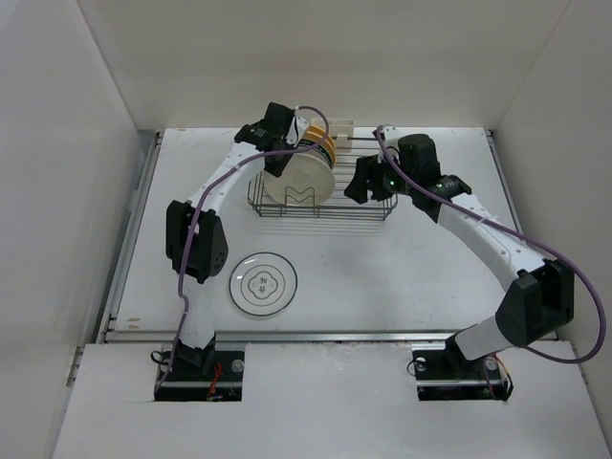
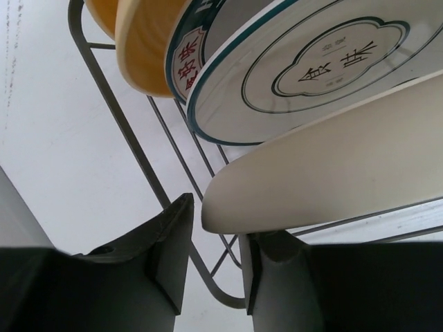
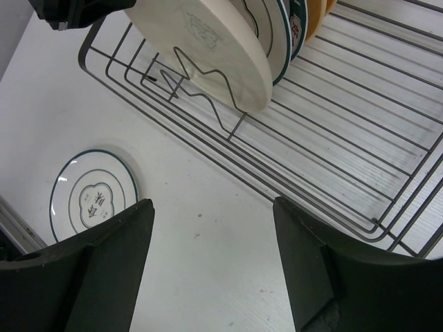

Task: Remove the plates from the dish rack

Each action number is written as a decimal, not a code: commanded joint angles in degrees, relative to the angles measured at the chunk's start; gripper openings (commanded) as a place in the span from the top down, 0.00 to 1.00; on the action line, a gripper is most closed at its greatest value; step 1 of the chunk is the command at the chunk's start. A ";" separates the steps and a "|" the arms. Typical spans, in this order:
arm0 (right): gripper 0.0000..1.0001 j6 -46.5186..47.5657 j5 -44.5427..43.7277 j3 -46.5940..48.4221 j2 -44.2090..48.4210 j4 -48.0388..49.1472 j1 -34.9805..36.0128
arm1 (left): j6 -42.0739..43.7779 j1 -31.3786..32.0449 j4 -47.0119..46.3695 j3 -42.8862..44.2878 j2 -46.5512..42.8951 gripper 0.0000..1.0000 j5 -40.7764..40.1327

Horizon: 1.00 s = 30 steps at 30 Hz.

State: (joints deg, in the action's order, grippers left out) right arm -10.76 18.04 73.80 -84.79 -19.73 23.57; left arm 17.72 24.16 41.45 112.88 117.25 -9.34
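Left gripper (image 2: 216, 220) closed narrowly on the rim of the plain cream round plate (image 2: 332, 173) — nearest plate in the dark wire dish rack (image 1: 325, 214), by the table's (image 1: 382, 277) far edge. Right gripper (image 3: 214, 204) gaped wide — holding nothing — at the rack's right end.

A white flat table (image 1: 402, 268) filled the middle of the scene, and a few small dark specks (image 3: 165, 184) lay on its top. Behind the table stood a plain white back wall (image 1: 325, 57). A white side wall (image 1: 57, 191) rose to the left of the table and another white side wall (image 1: 564, 115) to the right of it. A thin grey metal rail (image 1: 335, 336) ran along the near edge of the table, and a similar grey strip (image 1: 134, 220) followed its left edge. In front of the table lay a white flat board (image 1: 325, 402).
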 commanded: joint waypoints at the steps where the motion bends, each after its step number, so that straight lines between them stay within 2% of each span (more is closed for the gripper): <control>1: 0.25 -0.49 0.68 1.44 1.12 1.53 -0.46 | -0.75 -0.26 -1.37 3.22 0.52 0.74 0.29; 3: 0.25 -0.49 0.68 1.43 1.12 1.01 -0.46 | -0.75 -0.26 -0.85 3.22 0.52 0.87 0.29; 4: 0.25 0.04 0.68 1.43 1.12 1.01 -0.46 | -1.45 -0.26 -0.85 3.22 0.52 1.00 -0.49; 12: 0.25 0.04 -0.38 1.43 1.65 0.48 -0.46 | -1.37 -0.26 0.21 3.22 -5.00 1.00 -0.50; 18: 0.25 -1.62 -4.41 1.43 2.26 1.01 -0.46 | -3.39 -0.26 0.21 3.22 -10.19 1.00 -0.50; 22: 0.25 -2.15 -6.35 1.43 2.79 1.62 -0.46 | -4.62 -0.26 0.90 6.12 -12.04 1.00 -1.03; 27: 0.25 -3.38 -9.24 0.21 3.93 1.62 -0.46 | -5.15 -0.26 0.91 4.98 -13.28 1.00 -0.50; 30: 0.25 -5.84 -13.19 0.20 5.07 2.15 -1.07 | -6.28 -0.26 2.84 6.12 -14.33 1.00 2.39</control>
State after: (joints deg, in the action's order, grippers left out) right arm -13.69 9.98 73.71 -82.89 -19.97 23.51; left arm 13.87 23.81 42.87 116.31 105.45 -9.50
